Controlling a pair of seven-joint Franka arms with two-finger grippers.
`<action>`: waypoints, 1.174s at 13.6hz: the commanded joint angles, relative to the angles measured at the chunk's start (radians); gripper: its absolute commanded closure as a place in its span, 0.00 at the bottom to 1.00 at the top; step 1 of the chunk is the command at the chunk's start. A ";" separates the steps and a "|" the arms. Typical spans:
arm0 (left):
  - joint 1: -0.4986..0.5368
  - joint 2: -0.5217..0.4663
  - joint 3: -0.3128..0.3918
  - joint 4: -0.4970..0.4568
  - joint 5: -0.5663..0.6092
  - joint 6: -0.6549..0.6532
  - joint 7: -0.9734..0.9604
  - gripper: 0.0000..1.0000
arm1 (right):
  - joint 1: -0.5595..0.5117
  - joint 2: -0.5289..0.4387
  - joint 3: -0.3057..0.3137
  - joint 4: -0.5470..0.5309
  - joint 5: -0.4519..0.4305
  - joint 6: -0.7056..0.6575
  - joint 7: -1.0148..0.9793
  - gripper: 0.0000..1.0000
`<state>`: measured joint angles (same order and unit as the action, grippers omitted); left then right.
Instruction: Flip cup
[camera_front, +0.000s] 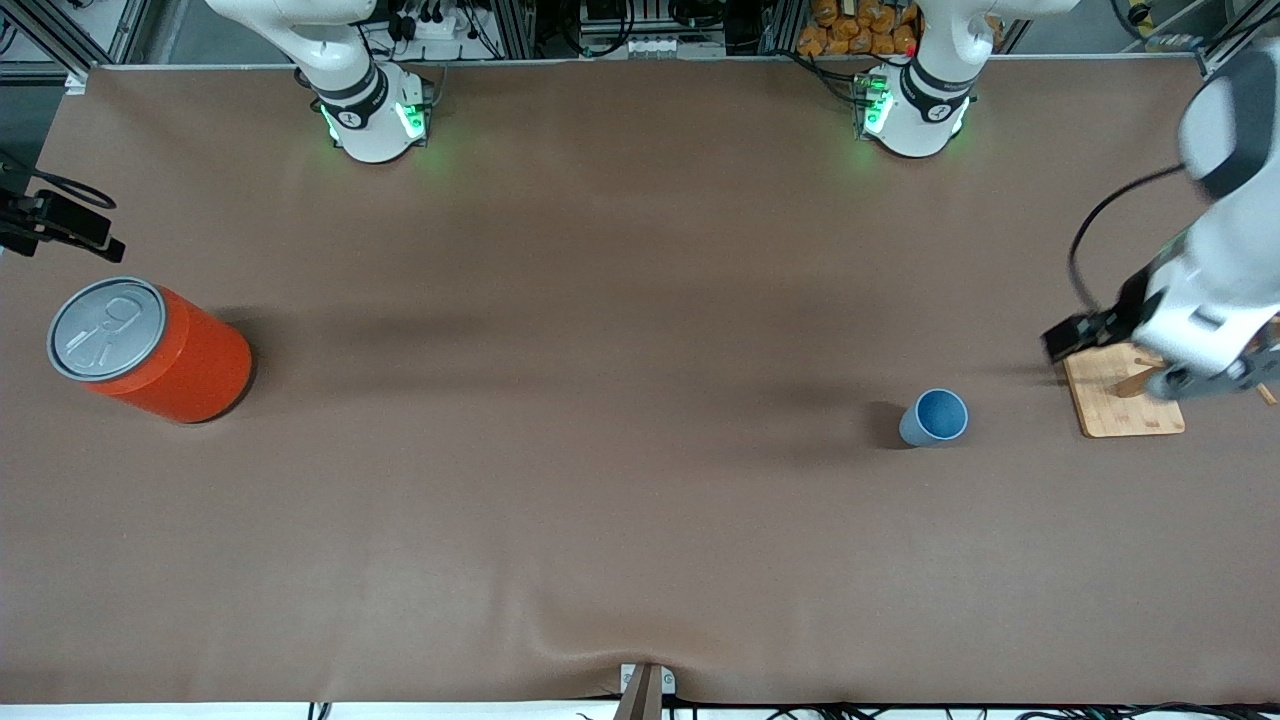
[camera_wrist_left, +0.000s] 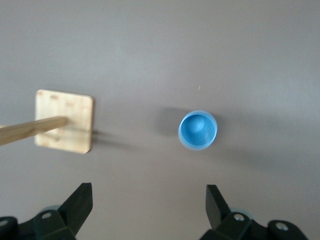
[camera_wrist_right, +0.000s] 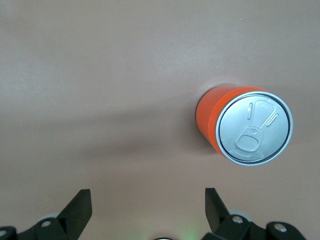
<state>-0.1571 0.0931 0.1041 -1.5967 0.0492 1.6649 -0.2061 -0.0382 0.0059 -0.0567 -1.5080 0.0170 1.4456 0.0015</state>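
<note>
The left end effector (camera_wrist_left: 147, 202) hangs spread and empty over the wooden stand (camera_front: 1122, 403) at the left arm's end of the worktop (camera_front: 600, 450). Its wrist view shows the cup (camera_wrist_left: 198, 130) upright, mouth up, dark blue inside; the front view places it beside the stand. The right end effector (camera_wrist_right: 147, 202), spread too, appears in its wrist view and at the front view's left edge, above the orange can (camera_wrist_right: 240, 125).

You will find nothing readable here: no words, brand names or numbers. The grey lid of the orange can (camera_wrist_right: 254, 126) carries only embossed pull-tab outlines, and the round marks on the arm bases at the top of the front view are illegible.
</note>
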 joint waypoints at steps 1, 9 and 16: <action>0.034 -0.107 -0.001 -0.025 -0.049 -0.091 0.077 0.00 | -0.015 0.003 0.012 0.011 0.000 -0.008 -0.008 0.00; 0.182 -0.147 -0.132 -0.034 -0.054 -0.131 0.083 0.00 | -0.014 0.003 0.012 0.011 -0.002 -0.008 -0.008 0.00; 0.238 -0.179 -0.221 -0.066 -0.048 -0.139 0.062 0.00 | -0.012 0.003 0.012 0.011 0.000 -0.008 -0.008 0.00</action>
<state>0.0610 -0.0416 -0.0813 -1.6268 0.0105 1.5332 -0.1386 -0.0382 0.0059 -0.0562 -1.5080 0.0170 1.4456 0.0015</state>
